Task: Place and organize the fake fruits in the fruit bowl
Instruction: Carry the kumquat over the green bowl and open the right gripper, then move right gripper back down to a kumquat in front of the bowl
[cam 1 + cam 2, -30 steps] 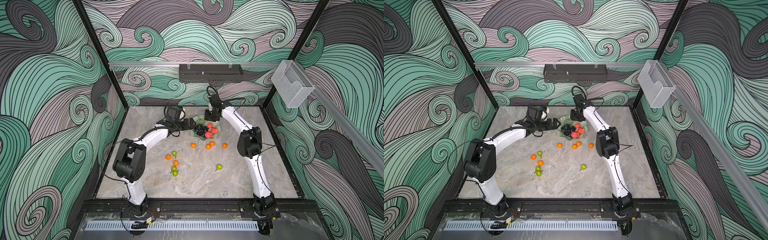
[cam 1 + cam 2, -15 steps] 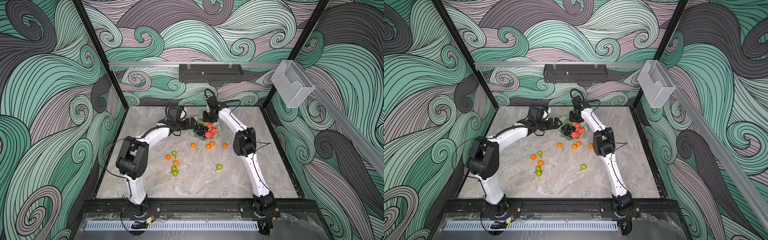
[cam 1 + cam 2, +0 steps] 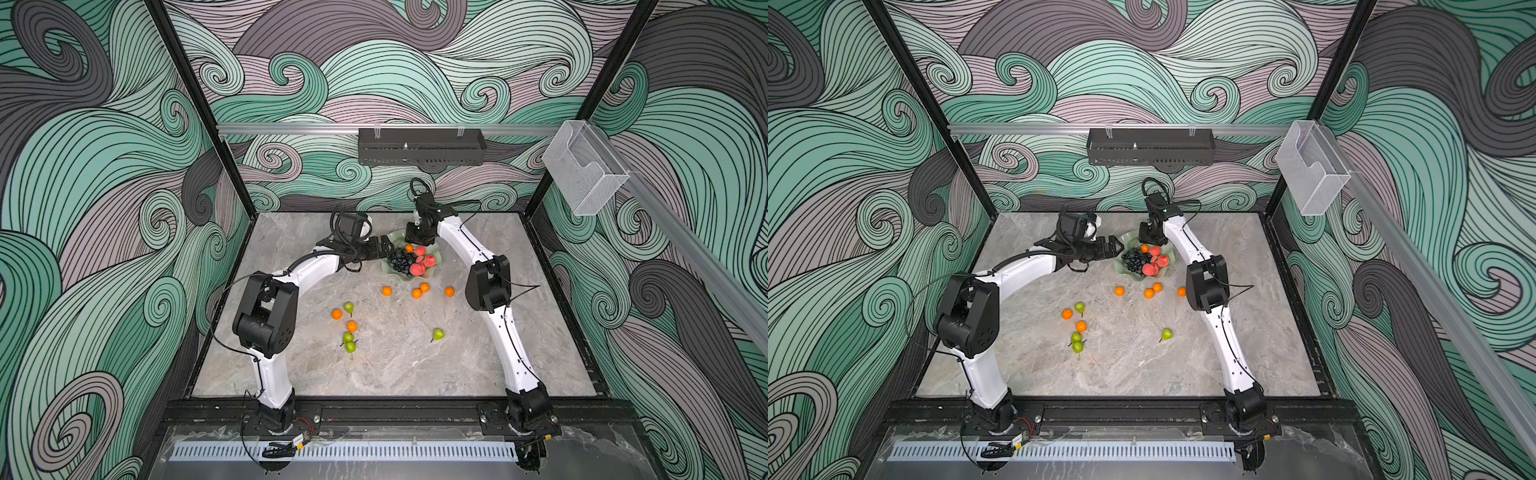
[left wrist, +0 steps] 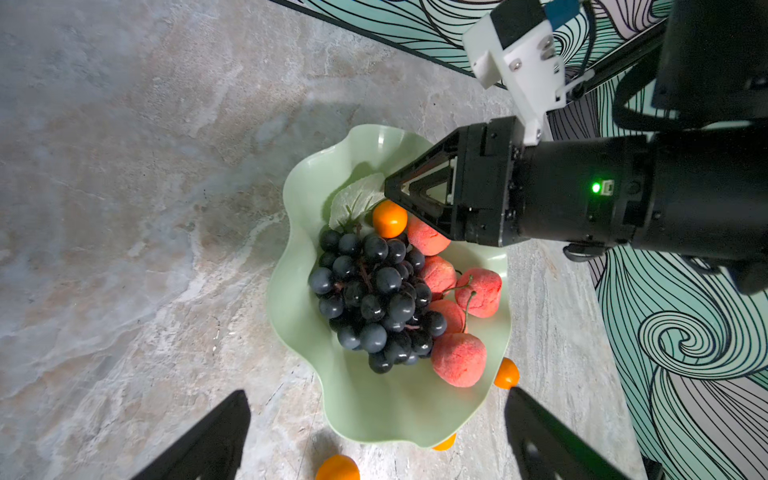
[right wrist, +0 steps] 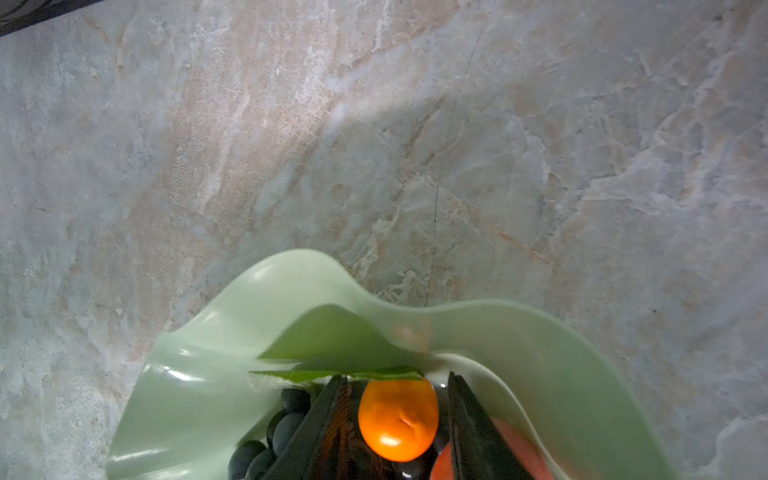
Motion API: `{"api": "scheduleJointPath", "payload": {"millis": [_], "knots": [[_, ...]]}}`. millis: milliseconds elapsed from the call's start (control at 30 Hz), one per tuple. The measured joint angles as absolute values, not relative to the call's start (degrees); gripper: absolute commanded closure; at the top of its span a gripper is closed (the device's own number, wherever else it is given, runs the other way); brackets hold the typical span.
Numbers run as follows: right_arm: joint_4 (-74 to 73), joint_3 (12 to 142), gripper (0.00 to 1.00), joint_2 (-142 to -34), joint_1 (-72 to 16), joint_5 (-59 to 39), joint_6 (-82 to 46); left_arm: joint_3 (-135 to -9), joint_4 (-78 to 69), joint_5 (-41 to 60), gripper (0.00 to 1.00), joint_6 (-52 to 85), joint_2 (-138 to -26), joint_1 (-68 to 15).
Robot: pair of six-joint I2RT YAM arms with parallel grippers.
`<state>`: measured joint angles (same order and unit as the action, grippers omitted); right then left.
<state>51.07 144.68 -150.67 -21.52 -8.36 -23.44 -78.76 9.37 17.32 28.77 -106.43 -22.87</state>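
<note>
One small round orange plastic fruit (image 5: 398, 419) sits between narrowly parted right gripper (image 5: 395, 376) jaws inside the pale mint wavy-rimmed bowl (image 4: 291, 291); a dragging jaw could roll it out. Left gripper (image 3: 384, 246) wide, empty.

A grey marbled tabletop (image 3: 395, 374) is enclosed by walls (image 3: 104, 166) printed with green and grey swirls. A black slotted tray (image 3: 422, 147) is hung on a metal rail (image 3: 291, 129) at the back; 1 clear plastic box (image 3: 584, 170) is mounted at the right.
</note>
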Motion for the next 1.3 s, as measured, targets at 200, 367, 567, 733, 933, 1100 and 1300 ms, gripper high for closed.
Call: {"api": "scheduleJointPath", "payload": {"millis": [200,367,567,733,933,1100,1300], "knots": [[51.55,146.23,0.56,-150.54,-21.19,-9.08,-23.40,-78.76,9.34,17.87,0.02,29.12,-106.41,-22.90],[51.96,144.94,0.55,-147.65,-20.84,-9.17,-23.22,-78.59,9.43,18.15,0.02,29.39,-105.62,-23.38],[52.01,135.26,0.56,-136.49,-20.49,-9.28,-22.96,-76.20,9.41,18.17,0.02,30.11,-101.16,-25.17],[49.15,118.87,0.57,-123.83,-20.51,-8.82,-23.00,-72.36,9.45,18.02,0.02,30.65,-97.12,-27.83],[43.27,98.15,0.57,-111.20,-20.56,-7.77,-23.16,-68.31,9.93,16.29,0.02,31.03,-93.78,-31.46],[38.24,83.22,0.57,-101.91,-20.18,-5.87,-23.07,-66.72,10.09,14.31,0.02,31.53,-92.55,-35.99],[32.88,70.35,0.57,-95.42,-19.27,-3.38,-22.31,-64.58,9.80,13.06,0.02,32.67,-92.49,-40.66]]}}
